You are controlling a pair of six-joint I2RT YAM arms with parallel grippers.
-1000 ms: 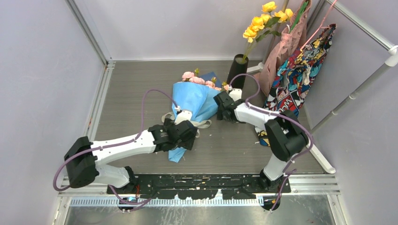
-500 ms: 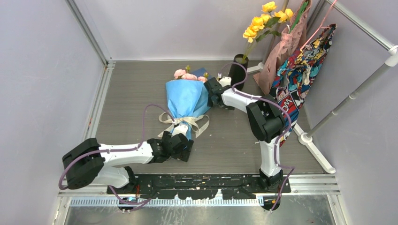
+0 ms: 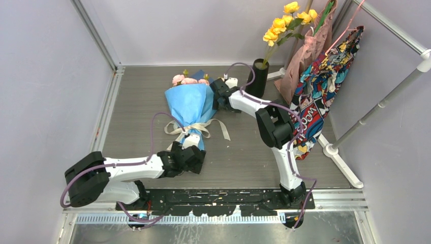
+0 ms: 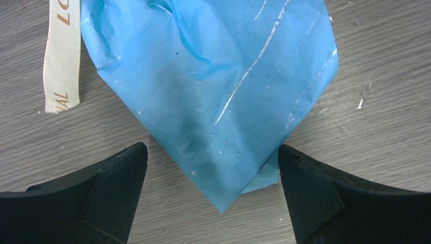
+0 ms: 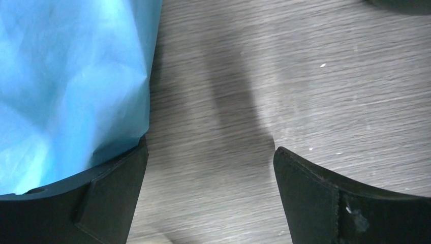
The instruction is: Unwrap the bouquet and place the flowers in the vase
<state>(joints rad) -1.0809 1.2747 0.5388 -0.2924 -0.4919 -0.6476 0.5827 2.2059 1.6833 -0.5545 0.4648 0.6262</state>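
Observation:
The bouquet [image 3: 189, 104] lies on the table, a blue paper cone with pale pink flowers [image 3: 188, 80] at its far end and a cream ribbon [image 3: 195, 128] tied near the tip. My left gripper [image 3: 193, 150] is open at the cone's point. In the left wrist view the blue tip [image 4: 218, 101] reaches down between the spread fingers of the left gripper [image 4: 213, 168] without being pinched. My right gripper [image 3: 215, 97] is open beside the cone's right edge. In the right wrist view the paper [image 5: 66, 86] rests against its left finger, and the right gripper [image 5: 211, 162] has only bare table between its fingers. The black vase [image 3: 257, 78] stands at the back right.
Yellow flowers [image 3: 282, 23] stick out of the vase. A patterned bag [image 3: 325, 86] and a pink one [image 3: 305, 56] hang on a white rack [image 3: 356, 122] at the right. A loose ribbon end [image 4: 62, 56] lies left of the cone tip. Walls close the left and back.
The bouquet slid left and toward the back wall. My right gripper followed along its right side. My left gripper drew back off the cone to its tip.

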